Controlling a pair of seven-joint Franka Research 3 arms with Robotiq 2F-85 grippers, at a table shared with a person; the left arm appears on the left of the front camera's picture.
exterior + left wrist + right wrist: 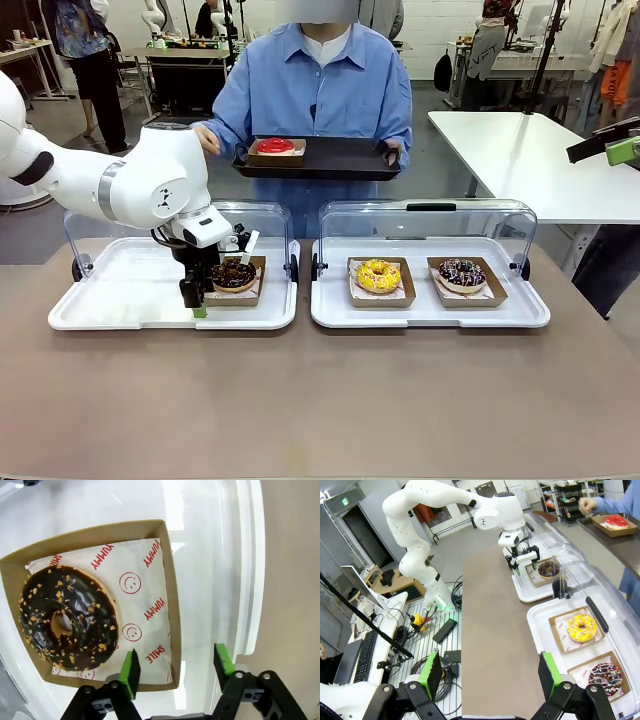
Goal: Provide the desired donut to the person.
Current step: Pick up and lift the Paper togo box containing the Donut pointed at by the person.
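Across the brown table [320, 400], the person [320, 90] in a light blue shirt holds a black tray [340, 158] carrying a red-glazed donut [276, 146] in a carton. Two white display trays with raised clear lids sit side by side. The right tray [430, 312] holds a yellow donut [378, 275] and a sprinkled chocolate donut [462, 272]. The left tray [130, 300] holds the nut-topped chocolate donut [67, 617] in a cardboard box [170, 590]. Its paper liner [142, 590] reads "YUMMY" and "SMILE" in red, with smiley faces. The left gripper [175, 650] hangs over the box, jaws apart astride one side wall, gripping nothing. The right gripper [489, 655] is spread wide and empty, well clear of the trays.
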